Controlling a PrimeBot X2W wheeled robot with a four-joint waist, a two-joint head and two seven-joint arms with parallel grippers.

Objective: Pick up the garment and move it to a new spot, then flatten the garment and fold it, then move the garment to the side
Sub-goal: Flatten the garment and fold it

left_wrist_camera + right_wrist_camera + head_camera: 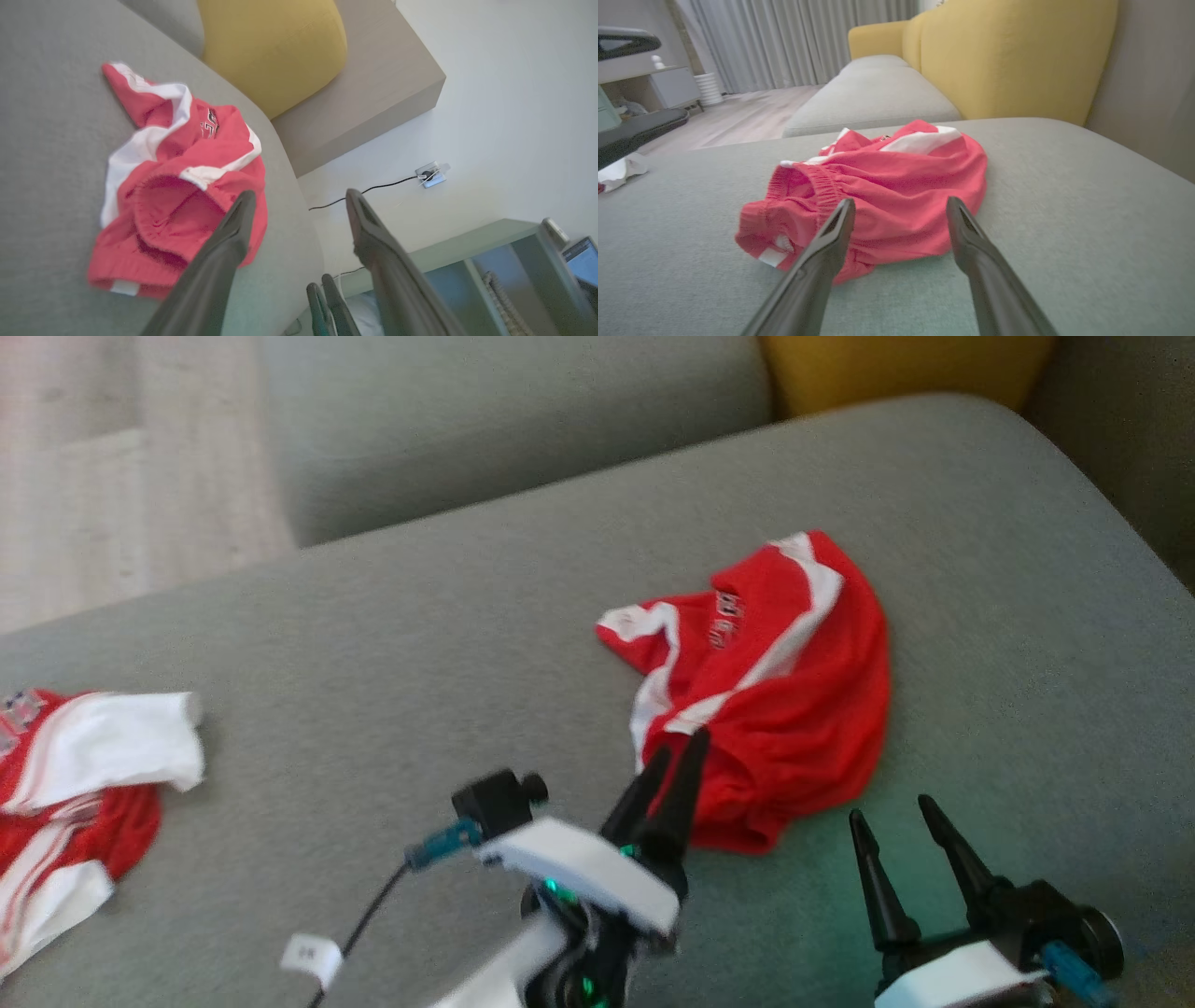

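Far over on the left of the grey sofa seat (392, 644) a second piece of clothing (84, 775) lies crumpled. It is red with white panels and thin white stripes, and the head view's edge cuts part of it off. The seat is a broad cushion of fine-woven matte cloth with softly rounded corners.

Next along is the left claw (681, 747), two long, dark, tapering fingers on a white and black wrist. Seen from its own camera the fingers stand spread wide with nothing between them. One tip overlaps the garment's near edge, though I cannot tell whether it touches.

The garment (794, 700) sits right of the seat's middle. It is a pair of soft red shorts bunched into a rounded heap, with white bands, a small printed emblem and a gathered elastic waistband gaping toward the claws.

Just off its near right edge the right claw (889, 810) is held low over the seat, fingers parted wide and empty. Behind stands a smooth mustard-yellow cushion (906, 369).
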